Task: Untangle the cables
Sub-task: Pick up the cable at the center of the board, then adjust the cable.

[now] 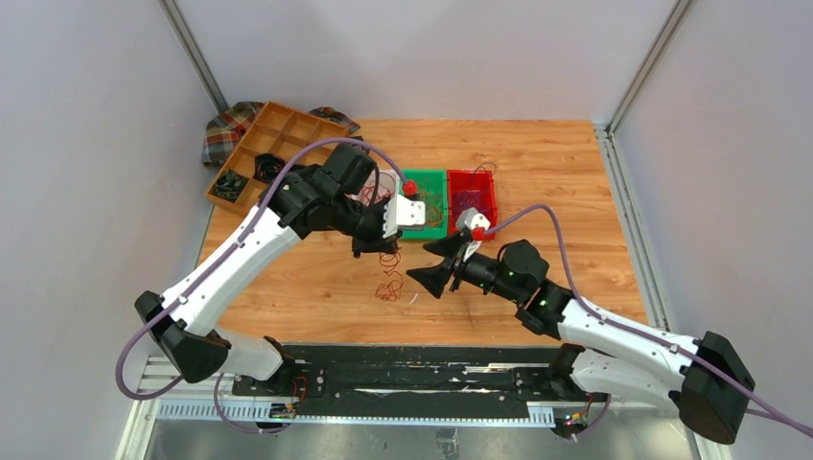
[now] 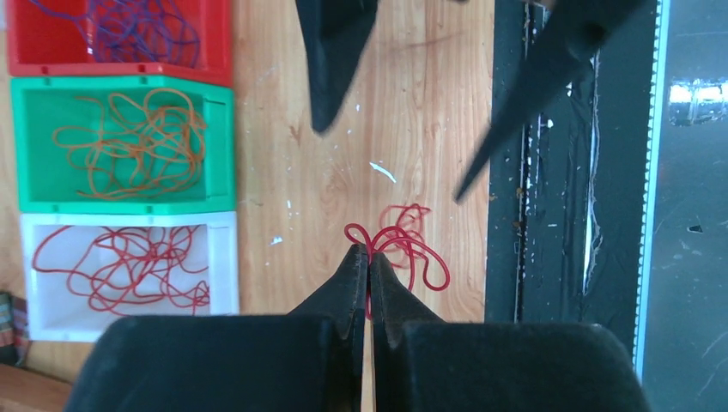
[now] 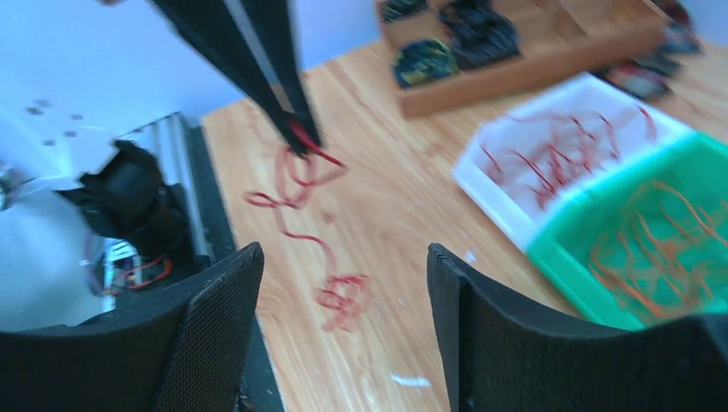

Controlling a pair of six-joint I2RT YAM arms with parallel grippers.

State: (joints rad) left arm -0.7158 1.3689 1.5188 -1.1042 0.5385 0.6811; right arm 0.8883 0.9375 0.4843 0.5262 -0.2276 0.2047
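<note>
red bin [image 2: 219,39]: cut by top edge | wooden tray [image 3: 515,73]: blurred, top cut off | cables [image 3: 343,296]: blurred

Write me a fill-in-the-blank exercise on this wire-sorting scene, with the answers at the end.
1. The left gripper is shut on a thin ____ wire.
2. The right gripper stands ____, holding nothing.
3. The green plastic bin holds thin ____ wires.
4. The purple wires lie in the ____ plastic bin.

Missing words: red; open; orange; red.
</note>
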